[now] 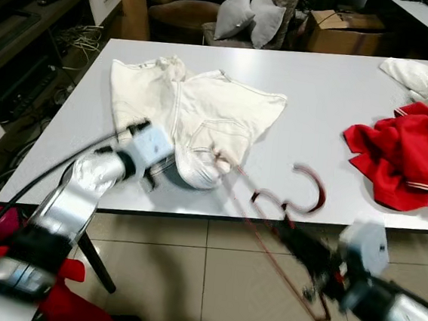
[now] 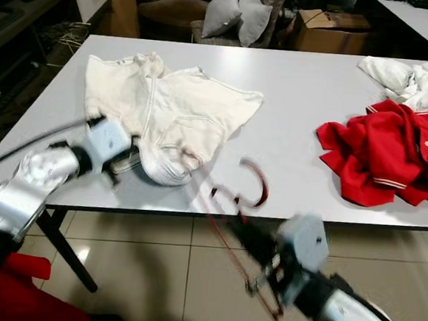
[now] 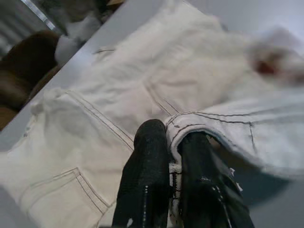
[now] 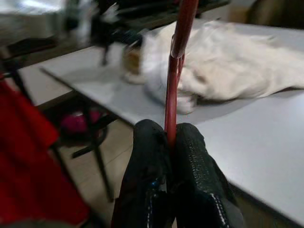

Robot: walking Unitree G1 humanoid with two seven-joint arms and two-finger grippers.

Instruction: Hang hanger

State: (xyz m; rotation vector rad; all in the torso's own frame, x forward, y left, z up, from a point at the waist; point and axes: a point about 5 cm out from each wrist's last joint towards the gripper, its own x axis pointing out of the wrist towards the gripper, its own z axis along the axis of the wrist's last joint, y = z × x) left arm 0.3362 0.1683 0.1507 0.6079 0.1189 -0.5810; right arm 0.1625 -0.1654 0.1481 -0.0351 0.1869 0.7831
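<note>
Grey table runs across the upper half of the head views, its near edge cutting through mid-frame. White shorts lie spread left of centre, waistband end bunched at the near edge.

Left gripper, seen close in the left wrist view: both black fingers pinched narrow on a stitched hem of the shorts, cloth trapped between them. In the left eye view that arm comes up from the lower left, its wrist at the table's near edge beside the bunched cloth.

Right gripper closed tight on the thin red hanger; the rod stands straight up between the fingers in the right wrist view. In the head views the arm enters from the lower right, below the table edge and over the tiled floor. The hanger is blurred: hook above the table's near edge at centre-right, one end poking into the shorts' bunched opening, the rest slanting down past the edge toward the gripper.

Red garment heaped at the right of the table, white clothes behind it. Grey cushions and a cardboard box at top centre.
</note>
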